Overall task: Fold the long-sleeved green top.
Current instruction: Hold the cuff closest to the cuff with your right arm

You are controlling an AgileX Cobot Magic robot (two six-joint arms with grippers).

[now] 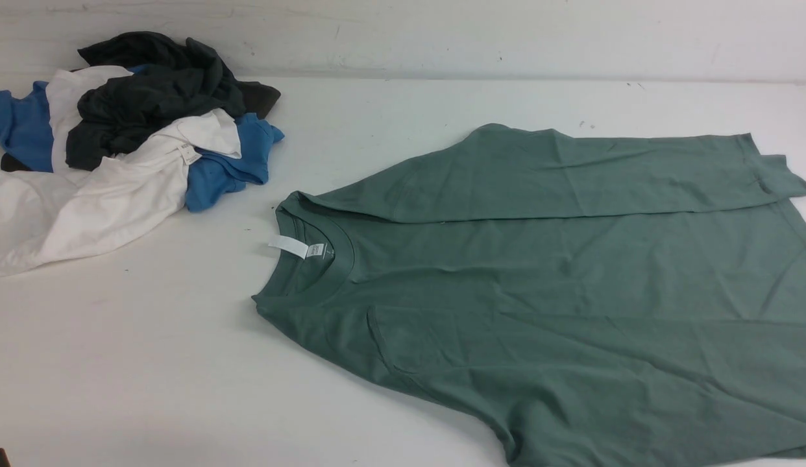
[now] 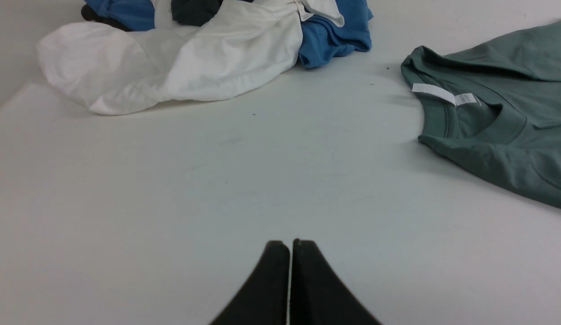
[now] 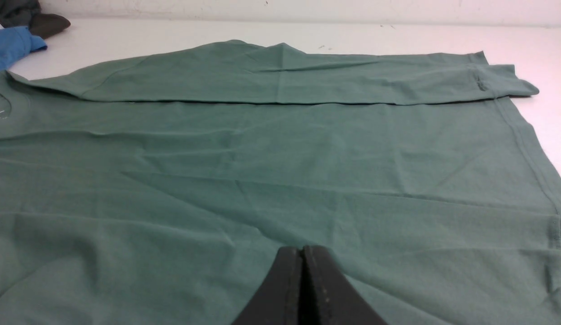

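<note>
Hovering pressed shut and empty, my left gripper [image 2: 289, 243] hangs over the white table [image 1: 150, 357] and my right gripper [image 3: 303, 248] over the green long-sleeved top [image 1: 572, 292], spread flat at right with its collar pointing left. A careless grab at the near side could bunch both layers and drag the far sleeve [image 1: 572, 172], folded across the body, out of line.

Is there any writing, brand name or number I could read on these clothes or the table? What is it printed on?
Nothing here can be read.
On the collar tag of the green top: grey print, too blurred to read.
On the small label of the white shirt: faint marks, too small to read.
On the table: no writing, only dark specks.
</note>
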